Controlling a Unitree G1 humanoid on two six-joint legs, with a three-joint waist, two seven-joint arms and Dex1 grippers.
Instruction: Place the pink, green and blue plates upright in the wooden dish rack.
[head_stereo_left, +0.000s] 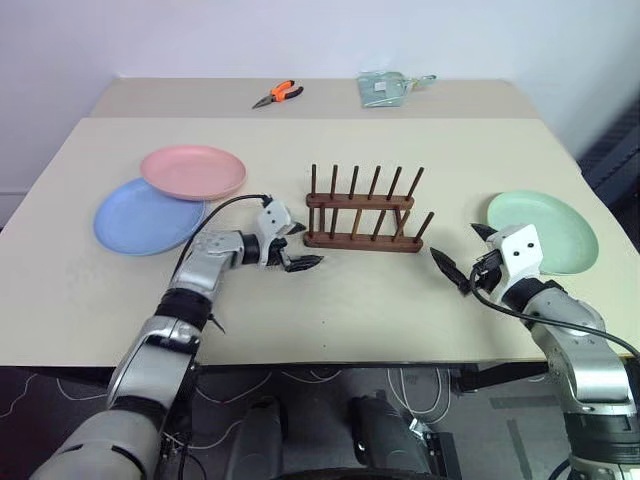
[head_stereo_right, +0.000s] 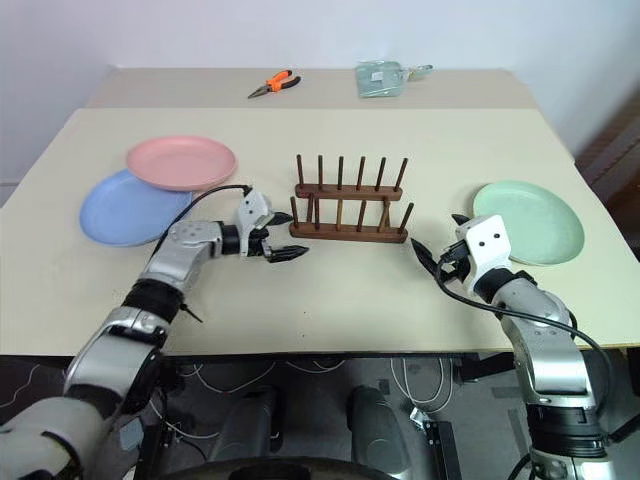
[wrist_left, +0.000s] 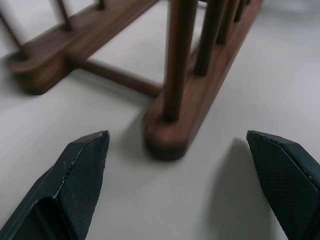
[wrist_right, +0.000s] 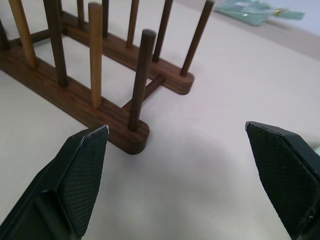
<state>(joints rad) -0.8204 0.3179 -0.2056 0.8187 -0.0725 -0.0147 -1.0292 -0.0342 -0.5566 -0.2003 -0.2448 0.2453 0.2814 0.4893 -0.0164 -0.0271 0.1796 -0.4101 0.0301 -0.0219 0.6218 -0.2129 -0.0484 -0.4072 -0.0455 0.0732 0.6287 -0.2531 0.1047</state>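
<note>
On the beige table (head_stereo_left: 330, 310) (white-walled room) lie orange pliers (head_stereo_left: 279, 94).

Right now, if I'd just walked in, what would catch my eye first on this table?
Probably the small dark brown wooden dish rack mid-table, standing empty with an open end effector on either side: the left end effector and the right end effector. Next, the pastel pink round plate overlapping the light blue round plate on the left, and the mint green round plate far right.
</note>
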